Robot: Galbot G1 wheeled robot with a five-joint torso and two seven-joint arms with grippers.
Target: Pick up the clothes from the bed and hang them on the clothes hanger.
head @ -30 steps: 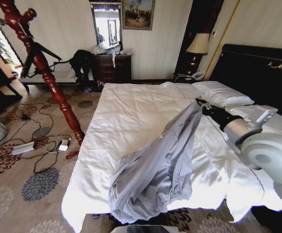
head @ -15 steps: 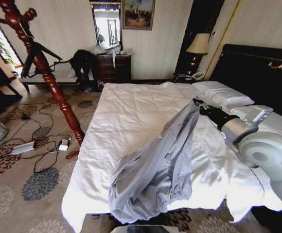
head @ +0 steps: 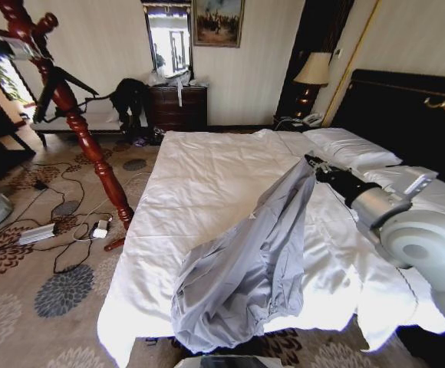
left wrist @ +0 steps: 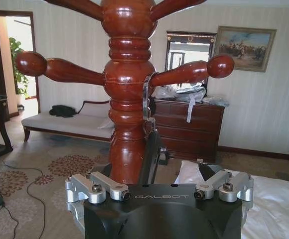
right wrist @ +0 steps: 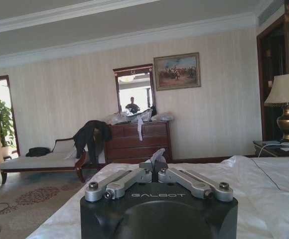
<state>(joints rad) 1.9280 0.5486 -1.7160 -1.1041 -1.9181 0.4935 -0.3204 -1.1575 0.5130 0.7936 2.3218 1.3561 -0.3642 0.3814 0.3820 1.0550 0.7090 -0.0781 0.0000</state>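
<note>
The clothes, a light grey shirt [head: 245, 268], hang from my right gripper [head: 308, 160], which is shut on a pinch of fabric [right wrist: 157, 154] above the white bed [head: 207, 176]. The shirt drapes down over the bed's near side edge. The black clothes hanger [head: 60, 86] hangs by its silver hook [left wrist: 145, 97] from a peg of the red wooden coat stand [head: 80, 126]. My left gripper [left wrist: 157, 185] is up at that stand, at the far upper left of the head view, open, with the hanger's black body [left wrist: 152, 152] rising between its spread fingers.
Cables and a power strip [head: 37, 233] lie on the patterned carpet left of the bed. A dark dresser [head: 178, 107] and a black garment [head: 130, 96] are at the far wall. Pillows [head: 353, 147], the dark headboard [head: 414, 115] and a lamp [head: 312, 70] stand to the right.
My left arm has come into the head view's top-left corner beside the coat stand. The right gripper and shirt shifted slightly left, then held almost still.
</note>
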